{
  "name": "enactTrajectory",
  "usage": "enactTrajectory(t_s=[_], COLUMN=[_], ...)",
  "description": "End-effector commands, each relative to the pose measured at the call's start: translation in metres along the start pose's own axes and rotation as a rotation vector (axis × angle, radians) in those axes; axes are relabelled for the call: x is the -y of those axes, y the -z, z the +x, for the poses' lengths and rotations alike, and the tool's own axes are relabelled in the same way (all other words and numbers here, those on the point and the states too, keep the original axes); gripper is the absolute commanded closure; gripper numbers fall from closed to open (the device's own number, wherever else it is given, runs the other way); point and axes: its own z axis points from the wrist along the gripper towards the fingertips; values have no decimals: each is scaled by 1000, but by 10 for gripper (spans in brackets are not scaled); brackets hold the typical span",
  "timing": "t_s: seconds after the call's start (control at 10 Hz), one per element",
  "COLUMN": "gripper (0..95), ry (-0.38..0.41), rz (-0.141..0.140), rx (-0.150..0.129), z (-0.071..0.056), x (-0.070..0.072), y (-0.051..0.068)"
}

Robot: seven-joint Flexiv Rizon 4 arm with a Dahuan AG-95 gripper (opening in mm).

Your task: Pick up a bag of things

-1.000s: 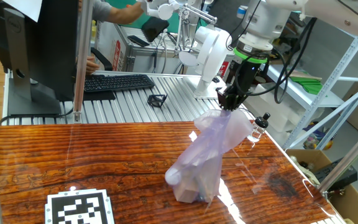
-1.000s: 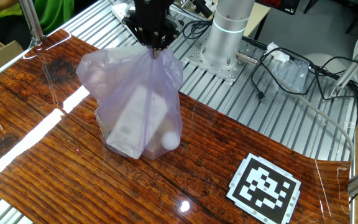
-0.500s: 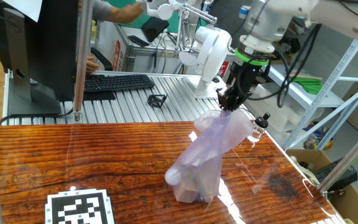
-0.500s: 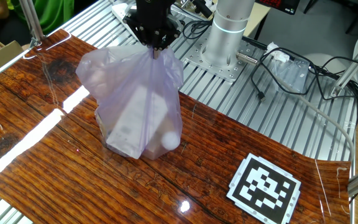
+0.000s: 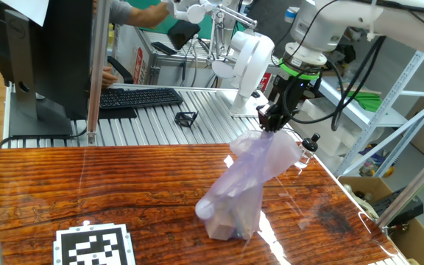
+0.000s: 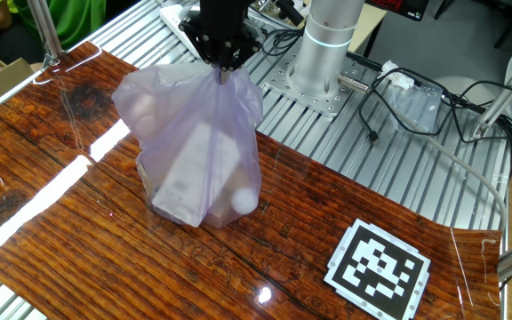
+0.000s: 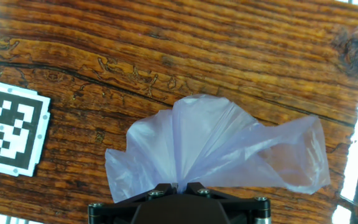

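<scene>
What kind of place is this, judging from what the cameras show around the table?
Most likely a robotics lab or workshop. The gripper holds a plastic bag over a wooden tabletop that carries a printed marker tag. Behind it stand a keyboard, metal shelving and loose cables.

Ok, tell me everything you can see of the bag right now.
The bag is thin, crinkly, translucent pale-lavender plastic. Its gathered top is pinched in the gripper, so it is drawn up into a cone. The bottom sits on the wooden table. A white ball and a pale boxy shape show through low down.
</scene>
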Motion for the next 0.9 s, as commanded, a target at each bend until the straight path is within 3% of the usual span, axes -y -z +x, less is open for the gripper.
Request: enactTrajectory(t_s=[0.1,0.2,0.3,0.4,0.5,0.9], gripper=[950,950,570,380,0,0], ry=[-21,-48,-63,-83,-99,-104], rz=[-2,-2,-1,17,34,61], rx=[0,-5,-13,-19,-26,-43], z=[0,0,1,1,1,2], x=[0,-1,-1,-1,-2,-2], y=[1,1,1,1,2,2])
